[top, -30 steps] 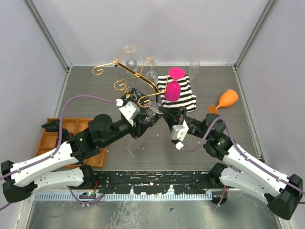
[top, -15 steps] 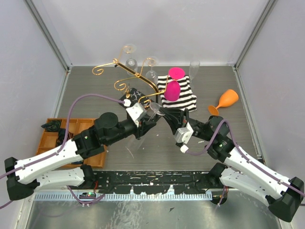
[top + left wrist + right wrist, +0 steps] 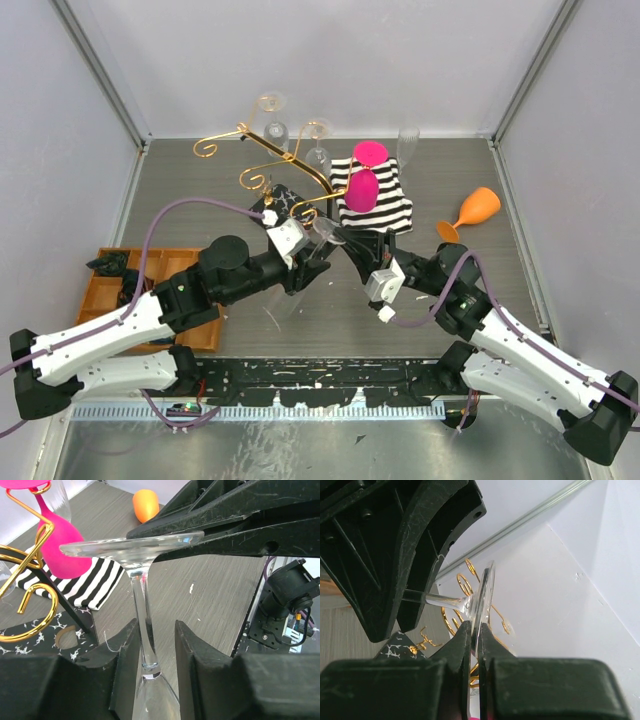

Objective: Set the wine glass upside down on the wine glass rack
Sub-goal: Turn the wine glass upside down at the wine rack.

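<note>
A clear wine glass (image 3: 326, 232) hangs in the air between my two grippers, in front of the wine glass rack (image 3: 272, 166). The rack is gold scrolled wire on a black marbled base (image 3: 287, 201). My right gripper (image 3: 352, 243) is shut on the rim of the glass's flat foot (image 3: 484, 594). My left gripper (image 3: 156, 631) straddles the thin stem (image 3: 141, 612). Its jaws stand apart: the stem rests against the left finger (image 3: 123, 655), with a gap to the other. The bowl runs out of view below the left fingers. Gold hooks (image 3: 465, 583) show behind the foot.
A pink glass hangs over a striped cloth (image 3: 392, 210) at the right of the rack, and an orange glass (image 3: 472, 211) lies further right. Clear glasses (image 3: 276, 131) hang on the rack, and a tall clear one (image 3: 408, 146) stands at the back. An orange tray (image 3: 150, 291) sits at the left.
Both wrists shifted slightly right and toward me with the glass. The left jaws narrowed on the stem, then eased apart again. The right grip on the foot held.
</note>
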